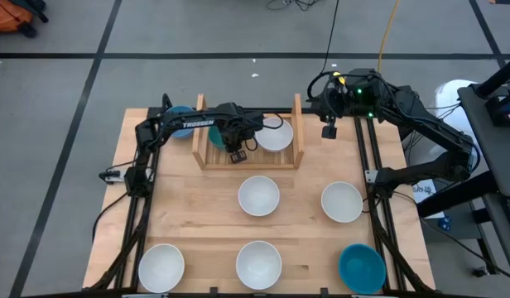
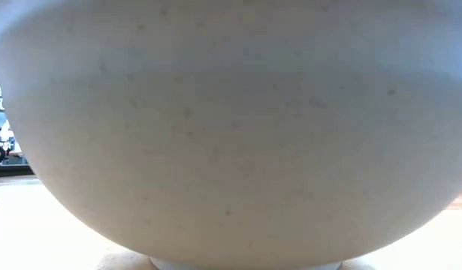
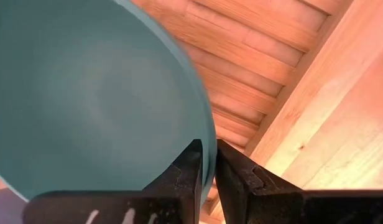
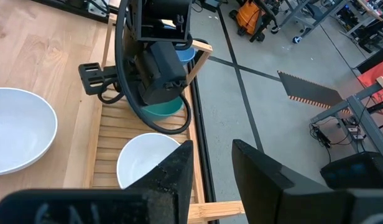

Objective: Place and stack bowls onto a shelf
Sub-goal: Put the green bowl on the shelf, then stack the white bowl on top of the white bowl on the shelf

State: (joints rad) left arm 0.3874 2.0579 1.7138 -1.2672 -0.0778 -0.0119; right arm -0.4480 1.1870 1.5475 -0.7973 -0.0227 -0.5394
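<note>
The light-wood slatted surface (image 1: pixel 205 217) carries six loose round shallow bowls: a white one (image 1: pixel 259 195) at centre, another white one (image 1: pixel 342 201) to its right, two white ones (image 1: pixel 161 266) (image 1: pixel 258 265) along the near edge, a bright blue one (image 1: pixel 362 267) at the near right corner, and another blue one just outside the shelf's left board. At the far edge stands a low light-wood shelf (image 1: pixel 248 161) with two upright side boards; a white bowl (image 1: pixel 276 135) rests on its slats.

Light-wood shelf (image 1: pixel 204 132) set at counter's far edge, slatted base, two upright side boards. Teal bowl (image 3: pixel 86 93) pinched at rim over shelf's left half. White bowl (image 1: pixel 275 135) seated on right half. Blue bowl (image 1: pixel 180 117) seen just outside left board. Four white bowls and second blue bowl (image 1: pixel 361 266) spread upright across counter.
</note>
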